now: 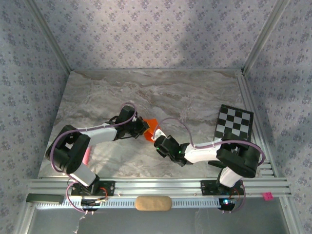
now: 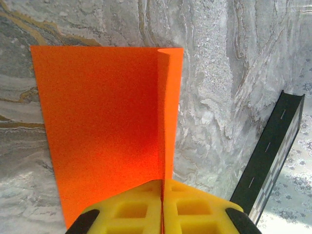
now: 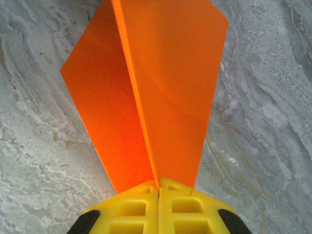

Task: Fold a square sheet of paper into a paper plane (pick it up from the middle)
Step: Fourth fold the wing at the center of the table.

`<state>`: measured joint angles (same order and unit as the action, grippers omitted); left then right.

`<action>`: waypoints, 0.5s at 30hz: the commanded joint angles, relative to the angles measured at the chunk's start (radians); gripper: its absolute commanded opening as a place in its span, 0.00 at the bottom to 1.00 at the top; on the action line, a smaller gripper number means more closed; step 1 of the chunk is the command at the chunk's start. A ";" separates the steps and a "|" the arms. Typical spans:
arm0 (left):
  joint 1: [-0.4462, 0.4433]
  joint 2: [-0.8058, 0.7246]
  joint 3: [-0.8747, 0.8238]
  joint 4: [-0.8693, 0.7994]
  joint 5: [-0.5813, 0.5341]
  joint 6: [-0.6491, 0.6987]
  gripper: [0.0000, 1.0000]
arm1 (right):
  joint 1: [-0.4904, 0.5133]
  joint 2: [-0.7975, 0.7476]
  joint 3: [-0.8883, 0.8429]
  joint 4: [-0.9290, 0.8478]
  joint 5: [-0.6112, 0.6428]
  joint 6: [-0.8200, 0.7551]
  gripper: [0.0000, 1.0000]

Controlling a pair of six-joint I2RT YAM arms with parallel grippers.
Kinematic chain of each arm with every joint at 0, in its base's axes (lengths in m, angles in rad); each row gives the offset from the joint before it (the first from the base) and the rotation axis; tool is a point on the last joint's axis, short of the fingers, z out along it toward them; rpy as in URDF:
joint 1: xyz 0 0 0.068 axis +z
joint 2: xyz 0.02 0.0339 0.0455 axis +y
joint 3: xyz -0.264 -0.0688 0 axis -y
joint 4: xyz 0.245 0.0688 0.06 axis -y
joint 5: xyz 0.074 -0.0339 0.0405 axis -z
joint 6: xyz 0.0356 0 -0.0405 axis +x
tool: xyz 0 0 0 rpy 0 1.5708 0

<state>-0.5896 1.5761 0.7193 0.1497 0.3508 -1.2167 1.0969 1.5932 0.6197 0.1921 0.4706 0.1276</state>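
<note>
The square sheet of paper is bright orange and folded along a crease, and it is held just above the marble table near the middle. My left gripper is slightly open around one folded edge of it. In the left wrist view the sheet rises from the yellow fingers as a broad panel with a narrow flap. My right gripper is shut on the near end. In the right wrist view two orange flaps spread out from the crease pinched in the gripper. A finished paper plane is out of view.
A black-and-white checkerboard card lies at the right edge of the table, and its dark edge shows in the left wrist view. A small pink stick lies by the left arm. Aluminium rails run along the front and right.
</note>
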 commanded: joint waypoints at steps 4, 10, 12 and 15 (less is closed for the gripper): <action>0.000 -0.039 0.030 -0.028 -0.006 0.012 0.08 | -0.017 -0.001 0.002 0.005 -0.031 0.034 0.07; 0.003 -0.046 0.031 -0.043 -0.005 0.012 0.08 | -0.025 -0.007 0.001 0.003 -0.012 0.021 0.17; 0.002 -0.046 0.032 -0.044 -0.003 0.013 0.07 | -0.028 -0.007 -0.002 0.010 -0.014 0.015 0.17; 0.004 -0.044 0.031 -0.045 -0.002 0.014 0.08 | -0.032 -0.007 -0.003 0.019 -0.022 0.008 0.14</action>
<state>-0.5892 1.5558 0.7269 0.1307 0.3504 -1.2133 1.0706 1.5932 0.6197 0.1928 0.4480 0.1410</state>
